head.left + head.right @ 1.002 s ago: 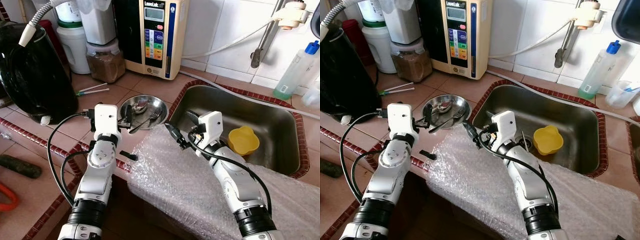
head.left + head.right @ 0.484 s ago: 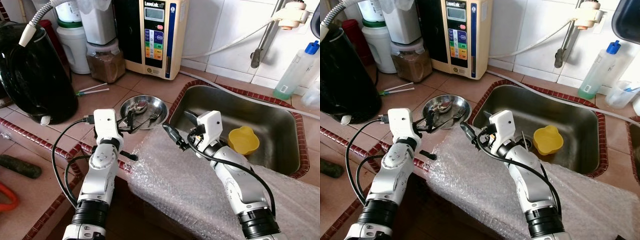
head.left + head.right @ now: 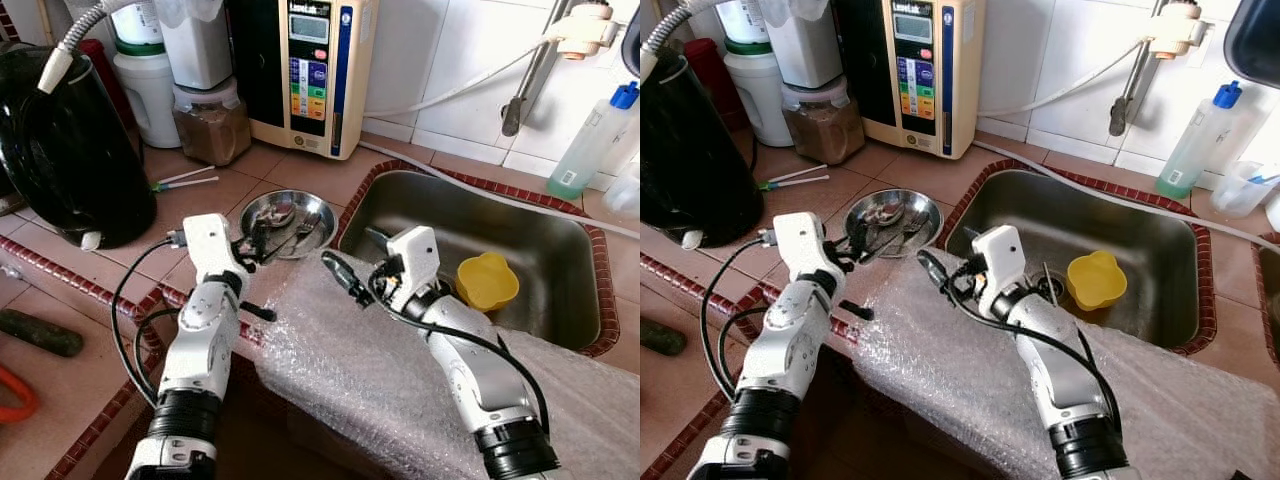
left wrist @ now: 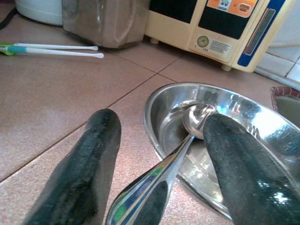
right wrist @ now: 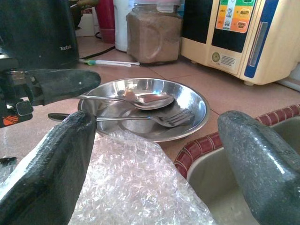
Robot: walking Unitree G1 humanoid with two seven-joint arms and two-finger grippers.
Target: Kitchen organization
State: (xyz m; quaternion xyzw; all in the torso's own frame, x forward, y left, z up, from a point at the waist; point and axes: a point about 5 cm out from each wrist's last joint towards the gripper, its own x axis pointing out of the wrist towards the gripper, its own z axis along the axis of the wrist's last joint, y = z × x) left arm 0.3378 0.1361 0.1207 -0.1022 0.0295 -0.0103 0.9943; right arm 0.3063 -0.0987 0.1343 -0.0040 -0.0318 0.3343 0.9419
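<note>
A round, mirror-bright steel dish holds a polished metal spoon. Crinkly clear bubble wrap glints beside the dull brushed steel sink and matt terracotta tile counter.

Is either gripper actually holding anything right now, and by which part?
Nothing is held. The left gripper is open, its fingers straddling the spoon handle without closing. The right gripper is open above the bubble wrap, facing the steel dish.
</note>
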